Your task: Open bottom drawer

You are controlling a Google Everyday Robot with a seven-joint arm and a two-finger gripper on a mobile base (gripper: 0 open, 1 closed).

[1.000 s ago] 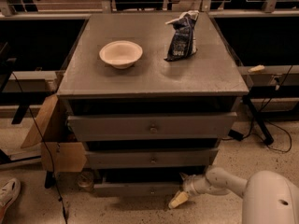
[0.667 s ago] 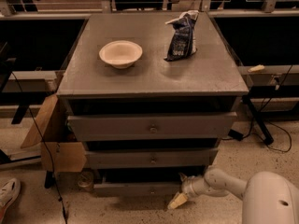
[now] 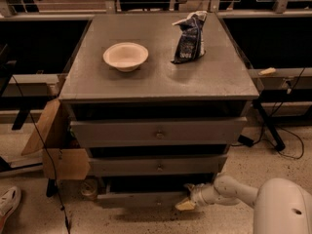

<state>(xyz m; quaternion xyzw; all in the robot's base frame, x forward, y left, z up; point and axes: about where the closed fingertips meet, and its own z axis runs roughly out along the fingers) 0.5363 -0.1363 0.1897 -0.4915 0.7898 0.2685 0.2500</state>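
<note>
Cardboard box (image 3: 62,156) noted far to the left of and above the gripper. The bottom drawer (image 3: 139,199) lies directly left of the gripper, lowest of three in the cabinet and just above the floor. The gripper (image 3: 186,204) is set low at the right end of that drawer front, touching or just beside it; it is about half open and closing; whether it is holding anything cannot be told. The white arm (image 3: 229,190) runs off to its right. Step judged: engagement with the drawer front, pull barely begun. A straight, level draw outward is called for next. The front is seen as a thin grey strip, slightly proud of the middle drawer (image 3: 158,167), with a dark gap above; its knob cannot be made out.
</note>
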